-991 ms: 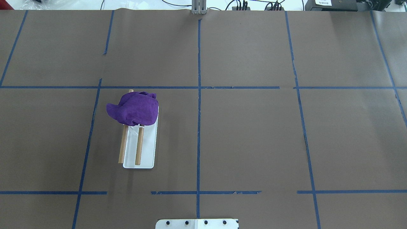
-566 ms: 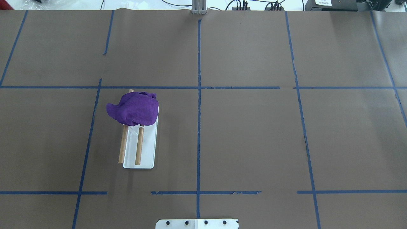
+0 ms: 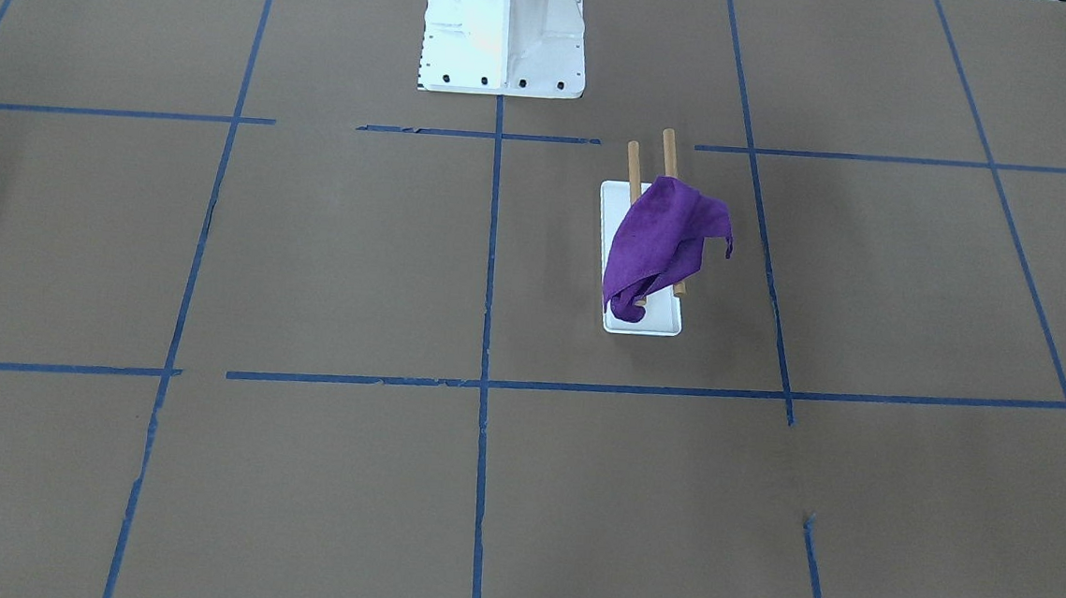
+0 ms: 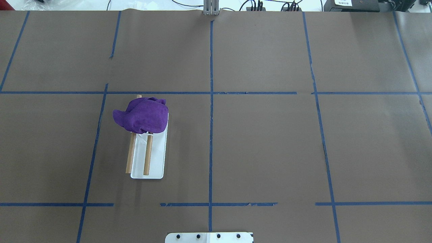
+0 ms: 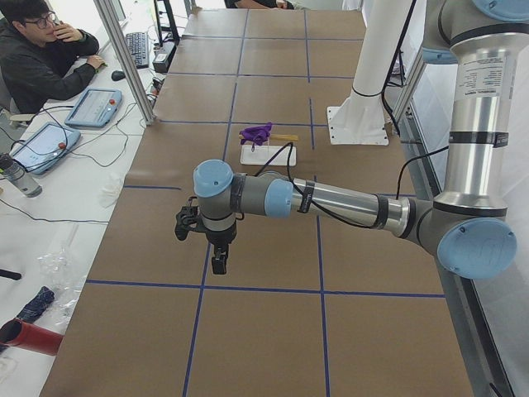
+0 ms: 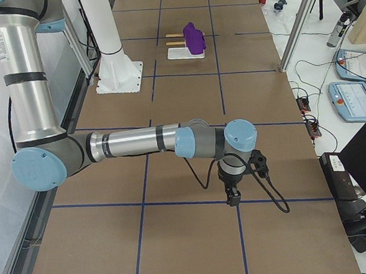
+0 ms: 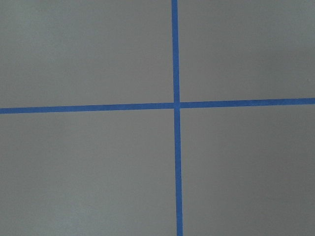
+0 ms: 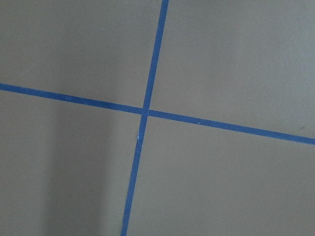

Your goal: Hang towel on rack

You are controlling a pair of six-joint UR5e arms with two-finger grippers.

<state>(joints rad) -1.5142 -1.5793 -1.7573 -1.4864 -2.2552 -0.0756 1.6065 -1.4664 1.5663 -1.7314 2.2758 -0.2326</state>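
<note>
- Left arm: in the exterior left view its forearm reaches level across the table, well clear of the rack. The wrist is turned down, so the left gripper (image 5: 218, 266) points straight at the brown paper near a crossing of blue tape lines.
- Left pincer state: it shows only in that side view, so I cannot tell whether the fingers are apart or together.
- The rack (image 4: 147, 158) stands on the robot's left half of the table, with its flat white base on the paper and both dowels running away from the robot.
- The towel (image 4: 143, 116), purple and bunched, lies draped over both dowels at the end farther from the robot. The nearer dowel ends are bare.
- The white bolted pedestal (image 4: 209, 237) sits at the centre of the robot's edge.
- Right arm: in the exterior right view it stretches low and level. The wrist is bent down, and the right gripper (image 6: 232, 199) hangs well above a tape line, far from the rack (image 6: 174, 35).
- Right pincer state: cannot tell, for the same reason.
- View differences: the front-facing view shows a fold of the towel (image 3: 659, 242) hanging toward the base on one side, which the overhead view flattens out.
- Both wrist views show only paper and one tape crossing.
- The exterior left view alone shows a seated operator (image 5: 41, 62).
</note>
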